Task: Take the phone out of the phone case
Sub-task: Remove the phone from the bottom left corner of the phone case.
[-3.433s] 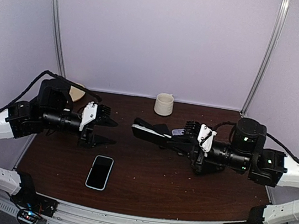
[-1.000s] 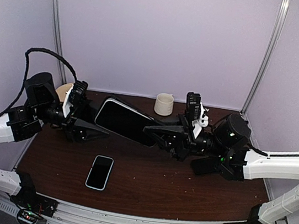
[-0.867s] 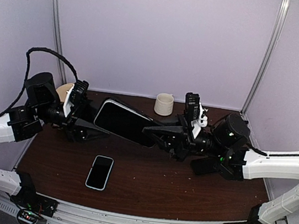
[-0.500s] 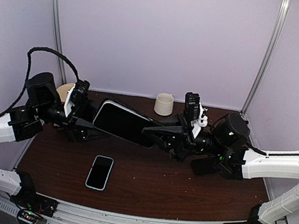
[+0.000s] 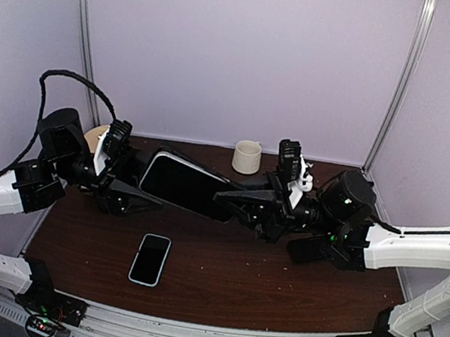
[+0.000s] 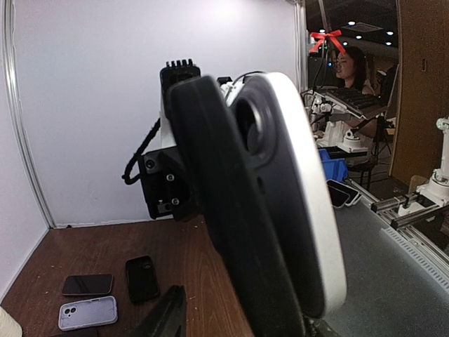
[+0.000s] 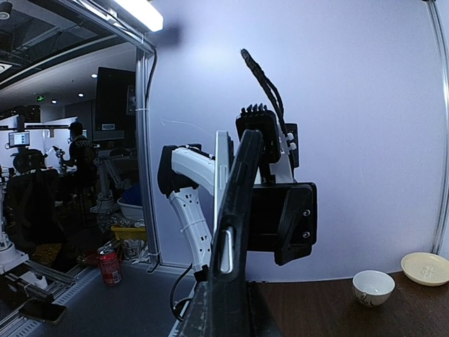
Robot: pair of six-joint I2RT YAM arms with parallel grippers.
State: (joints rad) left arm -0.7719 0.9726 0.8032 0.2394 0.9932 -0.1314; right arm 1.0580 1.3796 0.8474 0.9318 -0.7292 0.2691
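Phone — glossy black slab, white rim | right gripper (image 5: 229, 201) clamped on it | left gripper (image 5: 149, 181): unclear

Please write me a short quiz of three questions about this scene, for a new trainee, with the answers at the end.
1. True or false: the cased phone lies flat on the table.
2. Fill in: the second phone lies on the table nearer the ___ arm's base.
3. What stands near the table's far edge? A) a bottle B) a cup C) a can

Key
1. False: it is up in the air, with the right gripper shut on one end and the left gripper at the other.
2. left
3. B
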